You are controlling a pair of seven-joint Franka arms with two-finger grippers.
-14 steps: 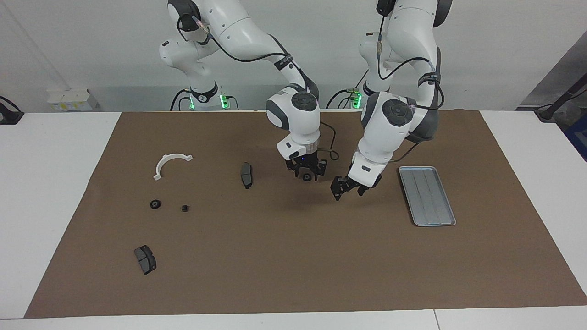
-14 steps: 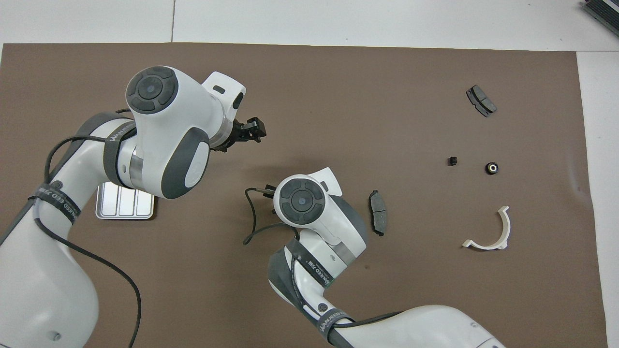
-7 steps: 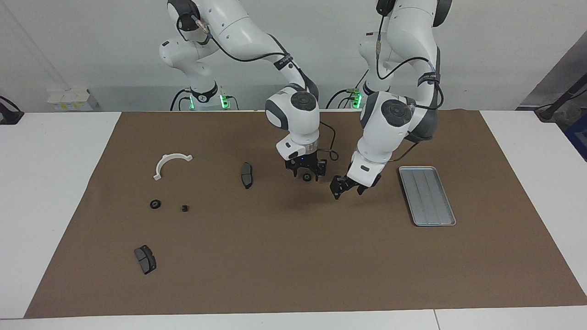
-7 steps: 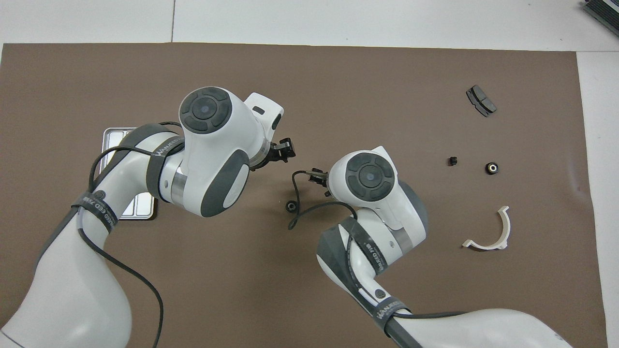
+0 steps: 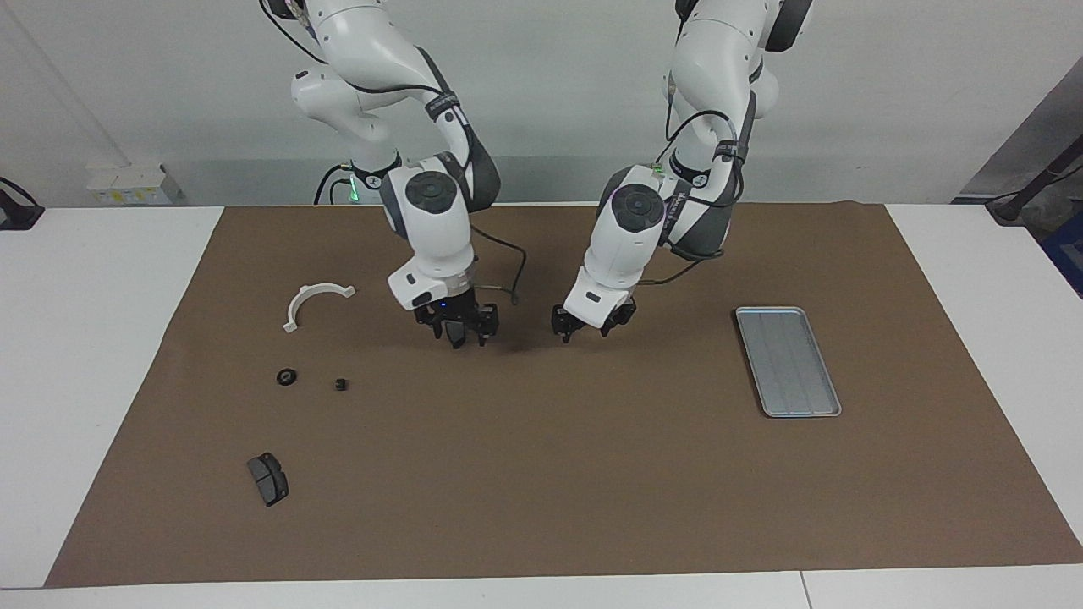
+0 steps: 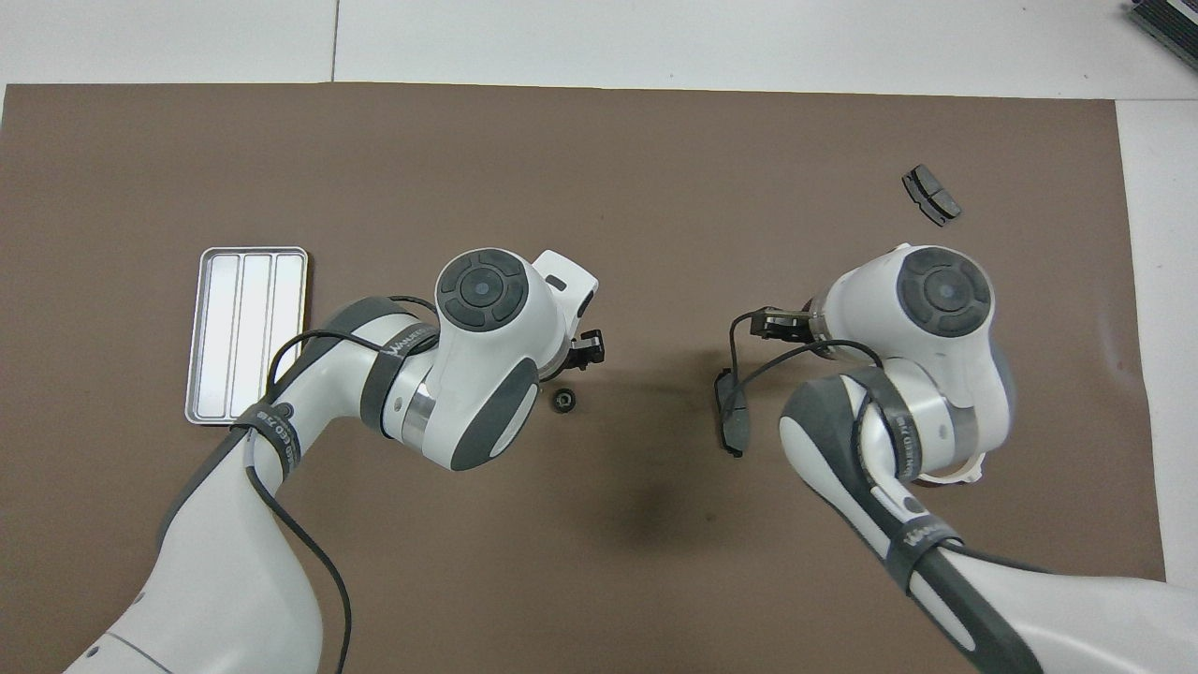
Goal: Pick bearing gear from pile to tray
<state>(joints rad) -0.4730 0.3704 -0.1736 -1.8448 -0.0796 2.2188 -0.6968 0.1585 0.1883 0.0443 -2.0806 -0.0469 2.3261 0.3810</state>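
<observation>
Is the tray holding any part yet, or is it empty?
Empty. The tray shows only its bare ribbed floor in both views, and a small black round part lies on the mat near the left gripper.

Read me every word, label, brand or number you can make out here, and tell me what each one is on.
black strap on the left arm: white lettering that seems to start "WAN"; the rest is too small to read.
black strap on the right arm: similar white lettering, too small to read.
white box by the wall: yellow labels, unreadable.
tray: no writing visible.
</observation>
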